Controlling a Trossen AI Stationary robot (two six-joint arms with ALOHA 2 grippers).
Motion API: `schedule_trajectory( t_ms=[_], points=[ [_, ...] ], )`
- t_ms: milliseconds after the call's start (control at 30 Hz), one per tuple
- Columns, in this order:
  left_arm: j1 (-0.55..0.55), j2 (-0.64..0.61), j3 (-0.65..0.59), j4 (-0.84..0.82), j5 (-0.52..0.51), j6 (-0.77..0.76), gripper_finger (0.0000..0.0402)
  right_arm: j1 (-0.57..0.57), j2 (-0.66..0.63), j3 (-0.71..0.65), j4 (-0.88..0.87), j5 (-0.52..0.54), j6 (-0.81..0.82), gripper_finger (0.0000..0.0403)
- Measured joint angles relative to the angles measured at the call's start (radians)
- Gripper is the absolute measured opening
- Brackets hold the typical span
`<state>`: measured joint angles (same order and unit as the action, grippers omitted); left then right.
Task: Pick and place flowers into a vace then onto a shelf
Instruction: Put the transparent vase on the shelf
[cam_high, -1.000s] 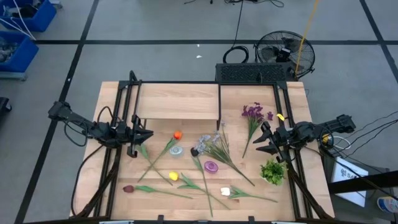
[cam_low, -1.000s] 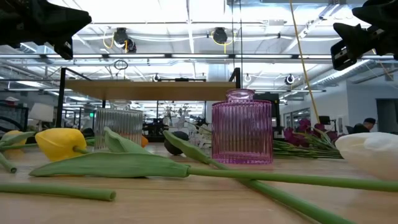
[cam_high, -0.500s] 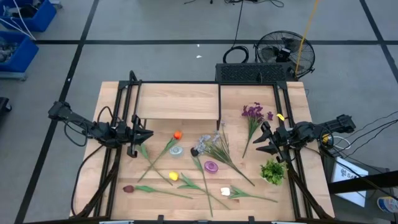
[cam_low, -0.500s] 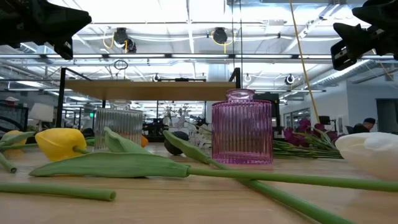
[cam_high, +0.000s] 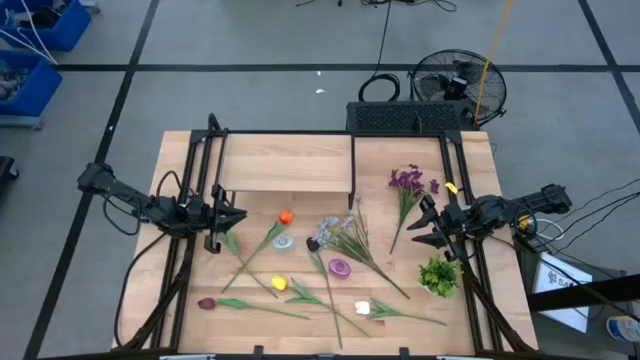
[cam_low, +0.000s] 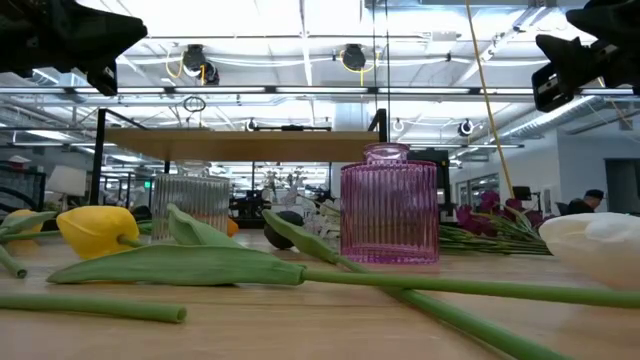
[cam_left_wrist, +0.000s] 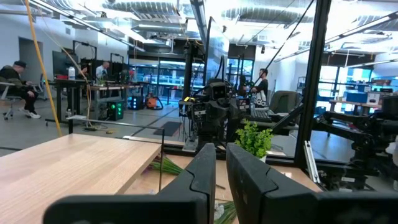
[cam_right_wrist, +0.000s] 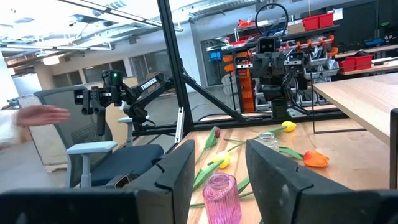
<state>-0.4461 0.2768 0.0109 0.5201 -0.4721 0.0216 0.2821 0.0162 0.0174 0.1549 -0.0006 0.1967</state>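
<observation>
Both arms hover above the table and hold nothing. My left gripper (cam_high: 238, 217) (cam_left_wrist: 221, 152) is shut near the table's left edge, pointing right. My right gripper (cam_high: 416, 232) (cam_right_wrist: 219, 152) is open near the right edge, pointing left. Between them the flowers lie flat on the wood: an orange tulip (cam_high: 285, 216), a yellow one (cam_high: 279, 284), a dark red one (cam_high: 206, 303), a white one (cam_high: 362, 308), pale sprays (cam_high: 340, 235) and a purple cluster (cam_high: 408, 180). A pink ribbed vase (cam_high: 340, 268) (cam_low: 389, 205) and a clear vase (cam_high: 283, 241) stand upright. The shelf (cam_high: 285, 165) stands at the far side.
A leafy green tuft (cam_high: 438, 275) lies near the right edge, just nearer than my right gripper. Black frame rails (cam_high: 195, 180) run along both table sides. A fan (cam_high: 455, 85) stands beyond the far edge. A person's hand (cam_right_wrist: 43, 115) shows in the room beyond the table.
</observation>
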Motion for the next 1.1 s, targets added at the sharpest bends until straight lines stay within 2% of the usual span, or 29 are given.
schedule_trajectory(
  t_ms=[100, 233, 367, 500, 600, 733, 833, 967, 1100],
  points=[
    [0.0, 0.0, 0.0, 0.0, 0.0, 0.0, 0.0044, 0.0, 0.0, 0.0, -0.001, -0.001, 0.01, 0.0137],
    [0.0, 0.0, 0.0, 0.0, 0.0, 0.0, 0.0044, 0.001, 0.0, 0.0, 0.022, -0.001, 0.167, 0.0137],
    [0.0, 0.0, 0.0, 0.0, 0.0, 0.0, 0.0044, 0.0, 0.0, 0.0, 0.063, 0.04, 0.166, 0.0137],
    [0.0, 0.0, 0.0, 0.027, -0.021, -0.004, 0.0044, 0.0, 0.0, 0.0, 0.225, 0.08, 0.241, 0.0137],
    [0.0, 0.0, 0.0, 0.104, -0.018, -0.09, 0.0044, 0.0, 0.0, -0.001, 0.38, 0.086, 0.337, 0.0137],
    [0.0, -0.001, 0.0, 0.259, -0.027, -0.145, 0.0044, 0.0, 0.0, -0.001, 0.553, 0.148, 0.342, 0.0137],
    [0.001, 0.0, 0.0, 0.322, -0.015, -0.213, 0.0044, 0.0, 0.0, -0.001, 0.645, 0.232, 0.326, 0.0137],
    [0.001, 0.0, 0.0, 0.327, -0.023, -0.24, 0.0044, 0.0, 0.0, -0.001, 0.672, 0.325, 0.273, 0.0137],
    [0.0, 0.007, 0.0, 0.295, 0.037, -0.329, 0.0044, 0.0, 0.0, -0.001, 0.672, 0.376, 0.213, 0.0137]
  ],
)
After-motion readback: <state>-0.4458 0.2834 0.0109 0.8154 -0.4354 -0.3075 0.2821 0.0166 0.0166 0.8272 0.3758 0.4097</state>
